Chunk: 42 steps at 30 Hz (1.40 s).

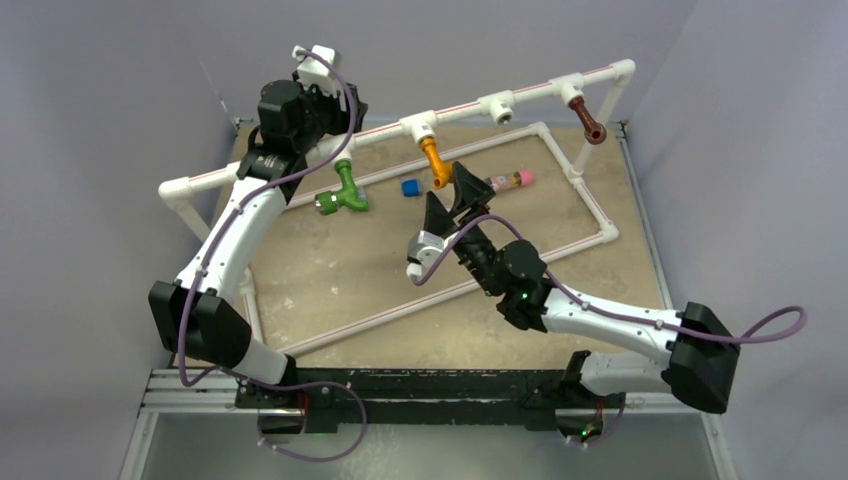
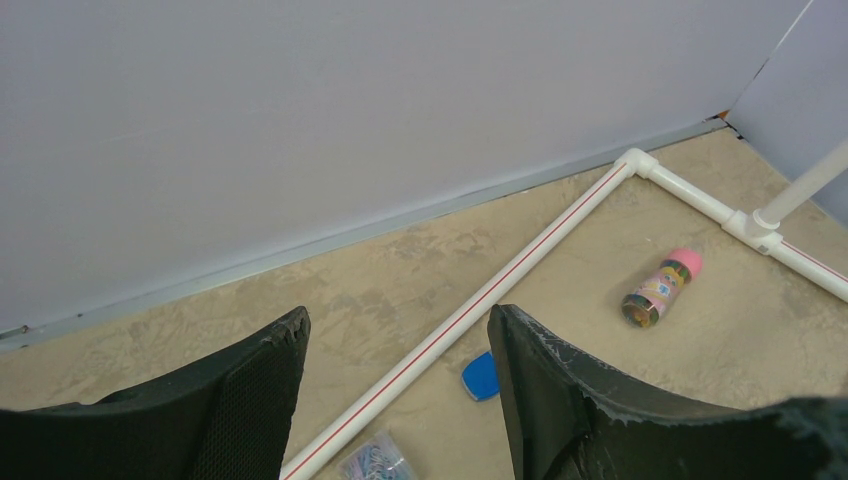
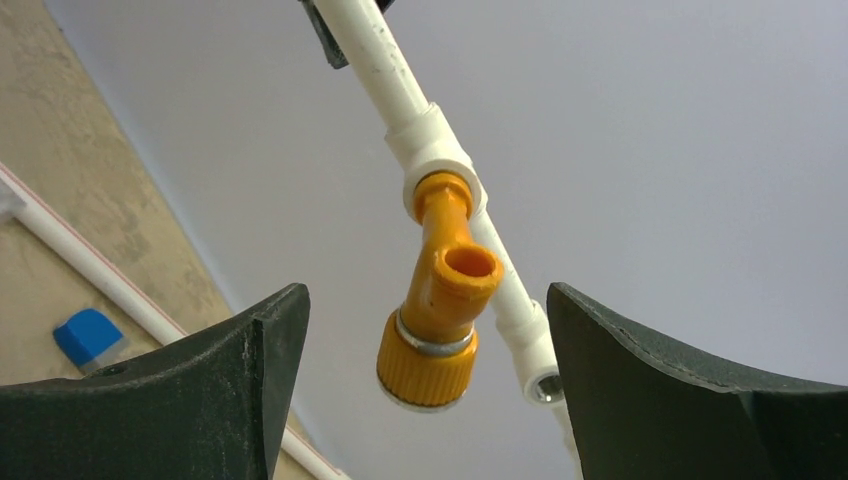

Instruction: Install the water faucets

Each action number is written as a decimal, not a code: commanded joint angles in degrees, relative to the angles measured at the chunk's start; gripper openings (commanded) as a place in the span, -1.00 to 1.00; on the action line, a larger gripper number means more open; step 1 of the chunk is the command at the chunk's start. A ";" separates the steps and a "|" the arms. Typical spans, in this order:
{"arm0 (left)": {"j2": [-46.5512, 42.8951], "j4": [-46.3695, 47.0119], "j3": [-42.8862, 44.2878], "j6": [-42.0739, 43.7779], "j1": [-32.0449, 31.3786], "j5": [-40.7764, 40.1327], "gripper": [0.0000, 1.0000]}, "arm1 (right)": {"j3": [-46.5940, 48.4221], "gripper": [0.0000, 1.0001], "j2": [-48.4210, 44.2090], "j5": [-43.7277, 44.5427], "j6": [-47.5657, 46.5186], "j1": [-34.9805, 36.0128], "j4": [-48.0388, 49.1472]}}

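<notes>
Orange tap [image 3: 440, 320] sits plugged in a white tee [image 3: 435, 155] on the raised pipe, seen close only via R wrist cam. The right hand [image 3: 422, 290] is spread either side, not touching. Top cam adds green tap [image 1: 345, 190] by L arm, brown tap [image 1: 590, 125] at pipe's R end. Left hand [image 2: 400, 312] spread, empty, over worktop [image 2: 400, 250].

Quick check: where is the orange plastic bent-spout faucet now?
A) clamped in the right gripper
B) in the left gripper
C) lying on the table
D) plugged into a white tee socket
D: the orange faucet hangs from the white tee socket, the right gripper open around it without touching.
</notes>
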 commanded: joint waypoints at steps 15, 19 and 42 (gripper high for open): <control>3.65 -8.44 -4.13 0.96 -1.17 1.69 0.31 | 7.45 -0.01 8.32 4.52 6.05 -0.74 12.46; 3.57 -8.49 -4.07 0.98 -1.17 1.66 0.31 | 6.50 -0.44 9.87 6.63 9.85 -0.79 14.57; 4.00 -8.59 -4.04 0.82 -1.17 1.97 0.31 | 7.50 -1.00 8.14 15.02 113.73 -0.78 16.53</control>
